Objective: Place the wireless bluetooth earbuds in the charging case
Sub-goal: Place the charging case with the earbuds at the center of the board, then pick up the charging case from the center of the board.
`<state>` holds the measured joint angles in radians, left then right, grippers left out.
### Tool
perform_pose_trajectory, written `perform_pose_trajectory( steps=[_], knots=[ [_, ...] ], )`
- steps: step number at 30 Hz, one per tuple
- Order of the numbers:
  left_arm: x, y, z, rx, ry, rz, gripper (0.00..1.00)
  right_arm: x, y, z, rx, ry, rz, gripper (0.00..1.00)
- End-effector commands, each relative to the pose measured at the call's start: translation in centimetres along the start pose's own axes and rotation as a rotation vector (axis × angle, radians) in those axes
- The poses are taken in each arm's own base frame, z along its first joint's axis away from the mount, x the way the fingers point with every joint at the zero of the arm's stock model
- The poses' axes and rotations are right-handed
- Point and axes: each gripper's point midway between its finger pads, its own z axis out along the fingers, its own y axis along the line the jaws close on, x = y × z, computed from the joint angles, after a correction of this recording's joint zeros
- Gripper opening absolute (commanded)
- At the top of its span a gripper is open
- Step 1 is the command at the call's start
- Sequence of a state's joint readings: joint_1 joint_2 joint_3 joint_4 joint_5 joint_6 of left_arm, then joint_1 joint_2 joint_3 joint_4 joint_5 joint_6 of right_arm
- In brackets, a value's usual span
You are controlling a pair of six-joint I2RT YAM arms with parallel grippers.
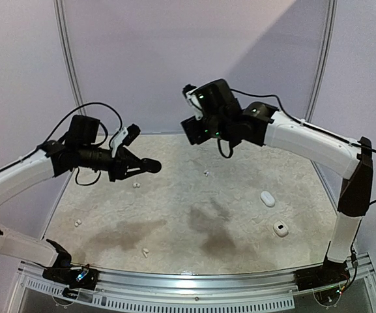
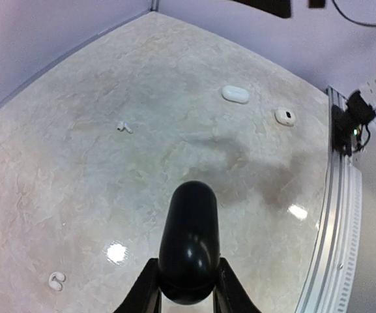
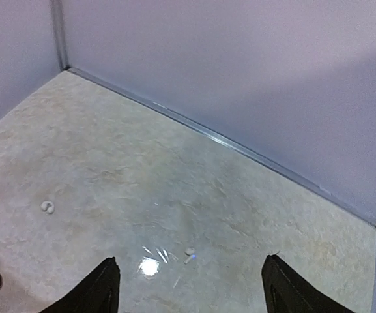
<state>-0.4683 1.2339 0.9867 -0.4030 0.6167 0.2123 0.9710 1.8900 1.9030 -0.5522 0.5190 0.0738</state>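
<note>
Black charging case (image 2: 189, 228) fills the bottom of the left wrist view. It is a glossy oval pebble and looks closed. Left claw (image 2: 187, 277) is clenched on it, one finger on each flank, with the rounded end sticking out past the fingertips. From above, the case is held up off the counter (image 1: 240, 215) over the far-left part, long axis pointing toward the right claw (image 3: 191, 261).

Four white earbuds (image 1: 135, 185) lie loose on the counter, well apart from each other:
- The one marked is far-left, close below the left claw as seen from above.
- Second bud (image 1: 206, 173) is far-centre, below the right claw.
- Third bud (image 1: 77, 222) is near the left edge.
- Fourth bud (image 1: 144, 252) is near-centre, close to the rail (image 1: 194, 287).

Two more cases sit on the right side, near each other but not touching:
- Closed white case (image 1: 268, 198) lies flat.
- Second white case (image 1: 280, 228) is just nearer the rail and has a dark patch on top. Too small to tell what the patch is.

Right claw is released: fingers spread wide with nothing between them. It hangs high over the far-centre area. Its wrist view looks down at the counter and the seam where the counter meets the back wall (image 3: 240, 65). One bud shows on the counter in the gap between the fingers, well below them and not touched. Another lies off to the left in that view.

Counter is pale and marble-patterned, with a few darker blotches mid-field and glare spots from overhead light.
</note>
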Motion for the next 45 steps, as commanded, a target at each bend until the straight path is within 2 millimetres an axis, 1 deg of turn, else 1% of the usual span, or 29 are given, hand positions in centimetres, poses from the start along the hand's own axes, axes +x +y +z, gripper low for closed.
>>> perform_pose_trajectory(
  steps=[1, 2, 4, 7, 8, 10, 11, 13, 15, 16, 18, 19, 21, 22, 23, 24, 25, 26, 27, 28, 29, 33, 36, 38, 41, 43, 45],
  knots=[
    [1.8, 3.1, 1.2, 0.021, 0.238, -0.403, 0.0, 8.7, -7.9, 1.1, 0.13, 0.313, 0.2, 0.81],
    [1.4, 3.9, 1.5, 0.025, 0.294, -0.453, 0.0, 10.9, -9.1, 1.3, 0.154, 0.376, 0.245, 0.84],
    [2.2, 5.7, 3.2, 0.029, 0.389, -0.552, 0.0, 14.4, -11.2, 1.5, 0.2, 0.47, 0.301, 0.91],
    [3.7, 8.2, 6.9, 0.051, 0.467, -0.722, 0.0, 18.9, -13.1, 1.2, 0.253, 0.579, 0.384, 0.99],
    [5.0, 9.0, 8.8, 0.079, 0.495, -0.796, 0.0, 20.0, -13.4, 1.1, 0.257, 0.608, 0.402, 0.99],
    [6.3, 10.8, 11.0, 0.078, 0.502, -0.875, 0.0, 22.1, -14.2, 0.6, 0.272, 0.659, 0.428, 0.99],
    [7.0, 11.5, 11.9, 0.07, 0.505, -0.887, 0.0, 23.0, -14.4, 0.4, 0.276, 0.684, 0.428, 0.99],
    [8.5, 12.2, 13.2, 0.063, 0.516, -0.904, 0.0, 24.4, -14.7, 0.0, 0.283, 0.726, 0.421, 0.99],
    [9.6, 12.5, 14.3, 0.078, 0.516, -0.951, 0.0, 26.0, -14.6, -0.2, 0.253, 0.775, 0.428, 0.99],
    [10.0, 12.6, 14.7, 0.087, 0.518, -0.975, 0.0, 26.7, -14.5, -0.2, 0.232, 0.798, 0.441, 0.99],
    [11.6, 12.7, 15.3, 0.076, 0.543, -1.002, 0.0, 28.1, -14.8, -0.5, 0.22, 0.854, 0.46, 0.99],
    [12.3, 12.7, 15.4, 0.07, 0.554, -1.01, 0.0, 28.9, -14.8, -0.5, 0.212, 0.88, 0.475, 0.99],
    [13.7, 12.5, 15.4, 0.057, 0.574, -1.04, 0.0, 29.7, -14.3, -0.3, 0.18, 0.899, 0.498, 0.99],
    [14.2, 12.4, 15.3, 0.049, 0.578, -1.06, 0.09, 30.0, -14.0, -0.3, 0.166, 0.904, 0.499, 0.99],
    [14.8, 12.4, 15.1, 0.036, 0.582, -1.084, 0.22, 30.3, -13.9, -0.3, 0.158, 0.908, 0.504, 0.99],
    [15.2, 12.5, 14.9, 0.018, 0.59, -1.106, 0.43, 30.5, -13.8, -0.3, 0.151, 0.914, 0.506, 0.99],
    [15.6, 12.6, 14.5, -0.005, 0.601, -1.121, 0.57, 30.8, -13.8, -0.4, 0.152, 0.922, 0.505, 0.99],
    [15.9, 12.7, 14.2, -0.025, 0.611, -1.128, 0.67, 31.1, -13.9, -0.4, 0.156, 0.929, 0.506, 0.99],
    [15.9, 12.8, 13.8, -0.04, 0.615, -1.124, 0.81, 31.4, -13.9, -0.5, 0.16, 0.937, 0.506, 0.99],
    [15.8, 13.0, 13.4, -0.065, 0.621, -1.114, 0.93, 31.5, -14.0, -0.6, 0.162, 0.94, 0.506, 0.99],
    [15.5, 13.0, 13.1, -0.079, 0.619, -1.102, 0.98, 31.7, -14.0, -0.7, 0.159, 0.946, 0.503, 0.99],
    [13.1, 13.4, 11.8, -0.128, 0.578, -1.05, 0.99, 32.5, -14.3, -0.9, 0.154, 0.973, 0.481, 0.99],
    [9.7, 12.9, 10.3, -0.136, 0.523, -0.959, 0.99, 33.6, -14.4, -1.1, 0.14, 1.002, 0.456, 0.99],
    [7.5, 12.0, 9.3, -0.112, 0.488, -0.882, 0.99, 34.4, -14.6, -1.1, 0.125, 1.021, 0.464, 0.99],
    [4.3, 9.6, 8.0, -0.035, 0.442, -0.711, 0.99, 35.6, -14.7, -0.9, 0.103, 1.047, 0.465, 0.95],
    [3.0, 8.4, 7.1, -0.013, 0.419, -0.624, 0.99, 36.1, -14.7, -0.6, 0.087, 1.052, 0.448, 0.93],
    [2.4, 7.8, 6.4, -0.015, 0.4, -0.573, 0.99, 36.5, -14.7, -0.1, 0.081, 1.044, 0.431, 0.91]
  ],
)
